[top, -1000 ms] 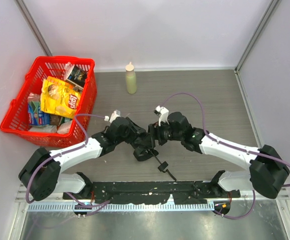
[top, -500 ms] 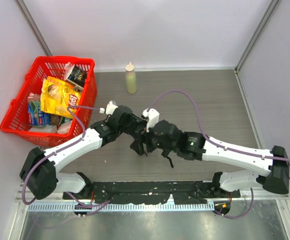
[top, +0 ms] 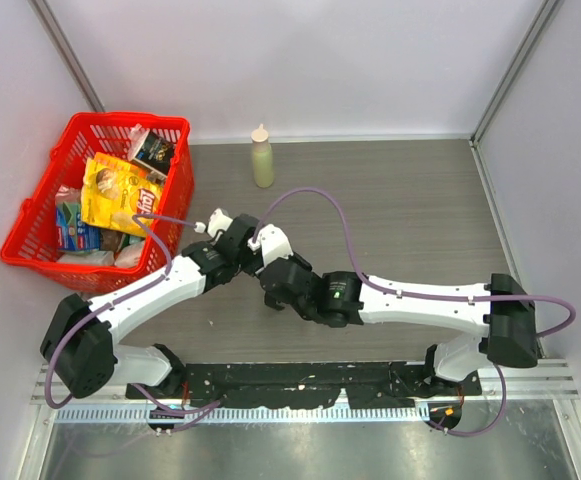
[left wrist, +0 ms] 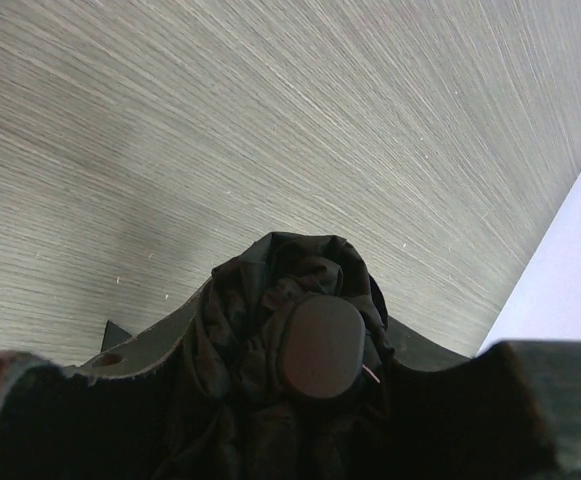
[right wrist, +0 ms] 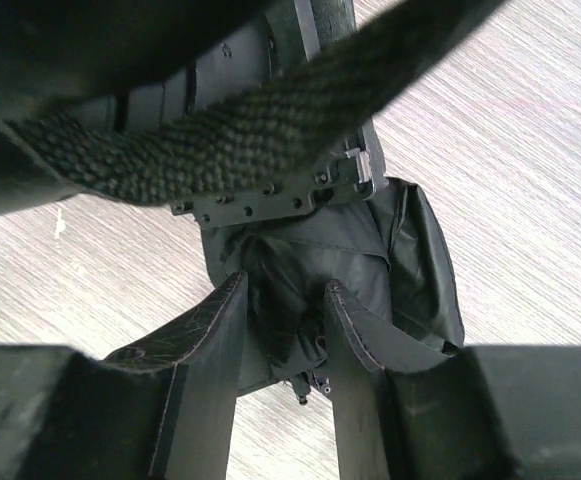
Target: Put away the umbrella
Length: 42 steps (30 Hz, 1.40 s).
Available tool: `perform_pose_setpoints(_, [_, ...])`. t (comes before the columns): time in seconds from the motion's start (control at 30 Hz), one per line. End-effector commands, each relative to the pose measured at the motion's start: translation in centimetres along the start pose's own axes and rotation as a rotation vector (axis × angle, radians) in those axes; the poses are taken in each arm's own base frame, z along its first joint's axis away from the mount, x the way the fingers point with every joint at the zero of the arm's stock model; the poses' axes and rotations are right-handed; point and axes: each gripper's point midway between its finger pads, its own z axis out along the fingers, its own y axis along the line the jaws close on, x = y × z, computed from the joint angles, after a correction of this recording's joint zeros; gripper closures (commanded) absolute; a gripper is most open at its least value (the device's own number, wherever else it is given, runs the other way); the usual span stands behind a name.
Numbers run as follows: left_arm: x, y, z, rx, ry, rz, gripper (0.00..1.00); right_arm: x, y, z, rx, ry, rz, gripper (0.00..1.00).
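Toward the middle of the grey wood-grain table (top: pixel 420 200), the black fabric compact umbrella (left wrist: pixel 270 265) is held bunched, its canopy crumpled around a rounded black end cap (left wrist: pixel 315 345). The left gripper (left wrist: pixel 282 352) is closed on that bundle, with fabric squeezed between its jaws. The right gripper (right wrist: pixel 280 320) is seen with its fingers only narrowly parted about a fold of the same cloth; whether that fold is truly pinched cannot be told. A woven black wrist strap (right wrist: pixel 250 130) is draped across the top of the right wrist view.

Over the last second the right arm has been swung leftward and raised a little, so that both grippers are now crowded together. The thin wrist strap, shown dangling toward the near edge a second ago, is no longer seen from above; it is perhaps merely hidden beneath the forearm. If collapsed, the umbrella is judged nearly ready for stowing. The red plastic basket (top: pixel 182 165) is left well apart at the far left.
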Motion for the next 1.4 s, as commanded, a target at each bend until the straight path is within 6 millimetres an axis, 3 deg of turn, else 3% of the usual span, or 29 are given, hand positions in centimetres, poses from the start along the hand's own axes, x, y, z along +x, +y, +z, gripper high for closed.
perform_pose_setpoints(0.0, [-1.0, -2.6, -1.0, 0.074, -0.018, -0.065, 1.0, -0.9, -0.9, 0.5, 0.075, -0.055, 0.002, 0.59])
perform_pose_setpoints(0.03, [-1.0, -2.6, -1.0, 0.074, -0.018, -0.068, 1.0, -0.8, -1.2, 0.5, 0.095, -0.051, 0.002, 0.67])
perform_pose_setpoints(0.13, [-1.0, -2.7, -1.0, 0.079, -0.02, -0.075, 1.0, -0.6, -1.0, 0.6, 0.087, -0.047, 0.026, 0.73])
perform_pose_setpoints(0.23, [-1.0, -3.2, -1.2, 0.097, -0.016, -0.079, 1.0, -0.5, -1.2, 0.2, 0.085, -0.054, 0.087, 0.99])
perform_pose_setpoints(0.43, [-0.4, -5.8, -1.9, 0.255, 0.045, -0.131, 1.0, -1.7, -3.0, -1.8, -0.107, -0.093, 0.349, 0.99])
perform_pose_setpoints(0.6, [-1.6, -7.4, -2.9, 0.378, 0.011, -0.167, 1.0, -3.5, -2.7, -4.8, -0.384, -0.189, 0.571, 0.99])
perform_pose_setpoints(0.8, [-2.7, -9.9, -4.9, 0.552, -0.016, -0.173, 1.0, -3.6, -0.6, -6.1, -0.611, -0.176, 0.668, 0.99])
perform_pose_setpoints(0.83, [-2.9, -10.0, -5.1, 0.578, -0.023, -0.178, 1.0, -4.4, -0.3, -6.6, -0.651, -0.197, 0.695, 0.99])
perform_pose_setpoints(1.07, [-4.1, -9.8, -6.1, 0.615, -0.083, -0.173, 1.0, -4.2, 0.6, -7.7, -0.781, -0.169, 0.854, 0.99])
perform_pose_setpoints(1.17, [-5.2, -9.8, -6.7, 0.616, -0.141, -0.147, 1.0, -5.8, 1.1, -9.1, -0.901, -0.217, 0.935, 0.99])
perform_pose_setpoints(1.27, [-6.1, -9.9, -7.5, 0.609, -0.173, -0.16, 1.0, -5.0, 0.8, -7.5, -0.818, -0.196, 0.883, 0.99])
perform_pose_setpoints(1.3, [-6.3, -10.0, -7.7, 0.606, -0.177, -0.169, 1.0, -3.3, 0.1, -5.8, -0.704, -0.137, 0.872, 0.99])
perform_pose_setpoints(1.33, [-6.5, -10.0, -7.7, 0.594, -0.182, -0.18, 1.0, -3.2, -0.5, -5.2, -0.642, -0.14, 0.807, 0.99])
perform_pose_setpoints(1.37, [-6.6, -10.1, -7.7, 0.583, -0.185, -0.182, 1.0, -1.3, -1.0, -4.1, -0.568, -0.077, 0.779, 0.99])
